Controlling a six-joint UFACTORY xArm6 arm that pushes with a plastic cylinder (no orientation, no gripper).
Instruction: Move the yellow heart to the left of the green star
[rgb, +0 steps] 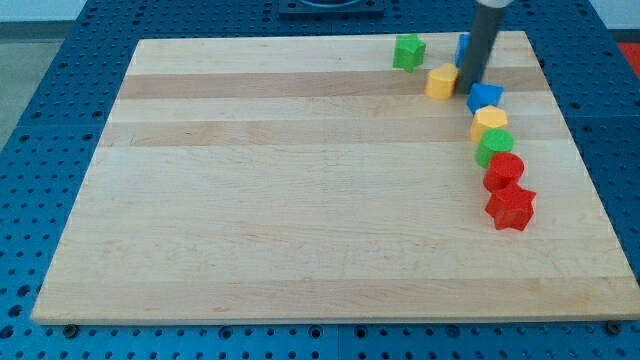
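The yellow heart (441, 81) is lying flat near the board's top edge (its lobes are hard to make out), sitting just below and to the view's right of the green star (408, 52), close but apparently apart.

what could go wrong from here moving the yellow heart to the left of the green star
1. My tip sits just to the view's right of the yellow heart, while the green star lies up and to the left. A straight leftward push could slide the heart under the star instead of beside it, or knock the star.

2. The star is near the board's top edge, so a nudge might push it off.

3. The blue block lies close to my tip and could get dragged.
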